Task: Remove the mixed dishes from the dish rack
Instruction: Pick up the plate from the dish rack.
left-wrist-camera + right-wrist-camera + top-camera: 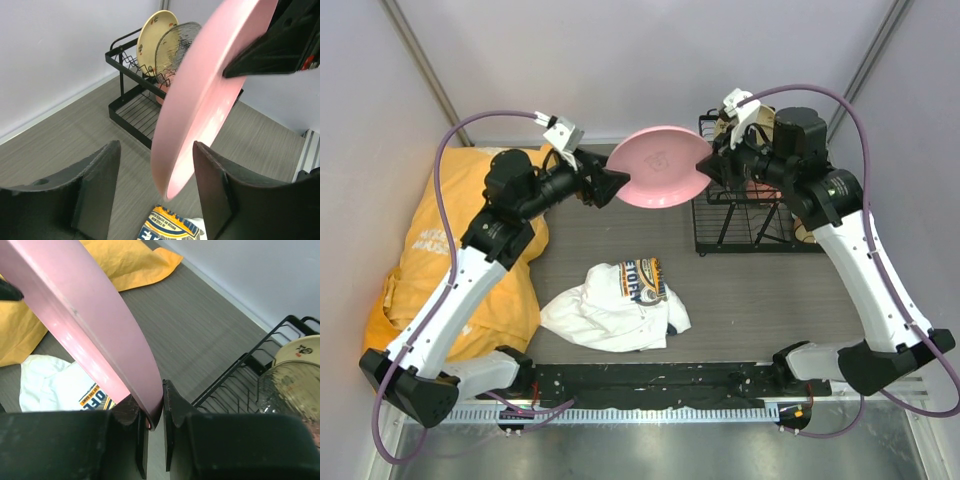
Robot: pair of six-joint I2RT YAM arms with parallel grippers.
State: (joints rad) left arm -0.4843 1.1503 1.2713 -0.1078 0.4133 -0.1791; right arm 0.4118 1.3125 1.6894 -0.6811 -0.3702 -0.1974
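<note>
A big pink plate [660,165] hangs in the air between the two arms, left of the black wire dish rack [750,235]. My right gripper [712,165] is shut on its right rim; the right wrist view shows both pads pinching the plate [90,325] at the gripper [151,395]. My left gripper [615,187] is at the plate's left edge. In the left wrist view the plate [210,90] passes between that open gripper [156,150], with a gap on the left side. A cream patterned plate [150,40] and a clear glass piece [175,42] stand in the rack [125,107].
A white printed T-shirt [620,295] lies crumpled on the table below the plate. An orange cloth [470,260] covers the table's left side under the left arm. Walls close in the back and both sides.
</note>
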